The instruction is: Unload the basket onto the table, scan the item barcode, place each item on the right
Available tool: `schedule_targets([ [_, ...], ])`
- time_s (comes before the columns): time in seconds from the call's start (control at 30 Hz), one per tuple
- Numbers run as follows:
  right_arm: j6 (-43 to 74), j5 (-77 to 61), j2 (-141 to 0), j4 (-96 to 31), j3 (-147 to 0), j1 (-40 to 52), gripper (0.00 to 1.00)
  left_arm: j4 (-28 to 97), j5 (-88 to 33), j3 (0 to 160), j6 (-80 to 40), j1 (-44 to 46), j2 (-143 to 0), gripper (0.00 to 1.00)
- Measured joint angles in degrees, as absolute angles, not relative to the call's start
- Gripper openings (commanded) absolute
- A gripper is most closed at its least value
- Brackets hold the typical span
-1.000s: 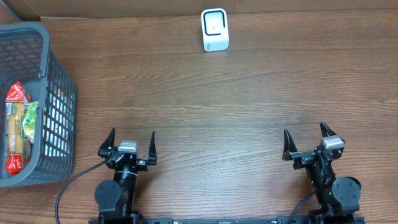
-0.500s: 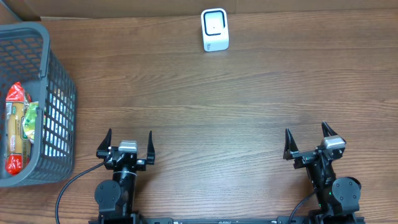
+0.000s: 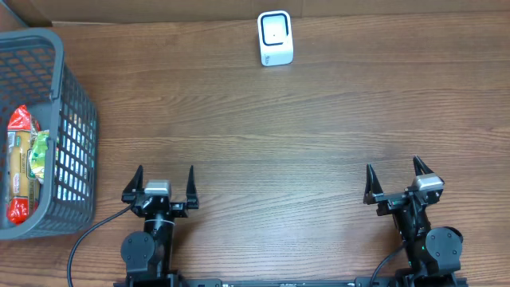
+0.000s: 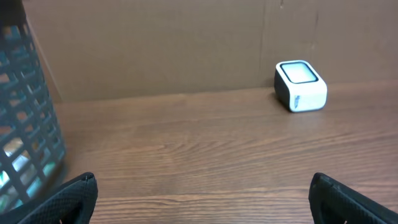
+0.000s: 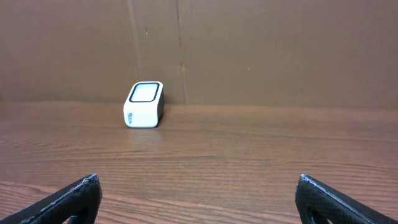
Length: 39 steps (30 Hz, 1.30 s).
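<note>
Left gripper and right gripper: jaws spread wide, empty, near table edge. White scanner at far edge. Grey basket left, packets inside.

A brown wood-grain surface carries a grey plastic lattice basket at its left edge and a small white box-shaped scanner near its far edge, well apart.

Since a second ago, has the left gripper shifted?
Yes, the left gripper has drifted slightly toward the grey basket, away from the white barcode scanner.
</note>
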<state>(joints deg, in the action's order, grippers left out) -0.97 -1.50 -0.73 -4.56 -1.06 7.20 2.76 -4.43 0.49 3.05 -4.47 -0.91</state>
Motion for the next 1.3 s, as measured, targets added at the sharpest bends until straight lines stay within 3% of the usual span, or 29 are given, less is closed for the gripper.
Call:
schedule_targets([
  [0.2,-0.73,-1.65,-0.73,-10.59,-2.17,7.2,1.0,3.11,-4.43,1.15,-0.01,-4.47,-0.91,1.0],
  [0.43,-0.58,-2.17,-0.8,-21.26,-13.34,7.2,1.0,6.61,-4.43,7.68,-0.99,-4.47,-2.39,1.0],
  [0.83,-0.62,-4.29,-16.95,-23.68,-29.78,7.2,1.0,13.06,-7.2,27.83,-1.37,-4.47,-23.73,1.0],
  [0.97,-0.62,-6.15,-26.85,-29.47,-40.1,7.2,1.0,22.28,-8.8,42.37,-1.34,-4.47,-34.54,1.0],
  [1.3,-0.6,-9.87,-52.97,-53.39,-71.66,7.2,1.0,65.3,-9.21,98.45,3.51,-4.47,-66.72,1.0],
])
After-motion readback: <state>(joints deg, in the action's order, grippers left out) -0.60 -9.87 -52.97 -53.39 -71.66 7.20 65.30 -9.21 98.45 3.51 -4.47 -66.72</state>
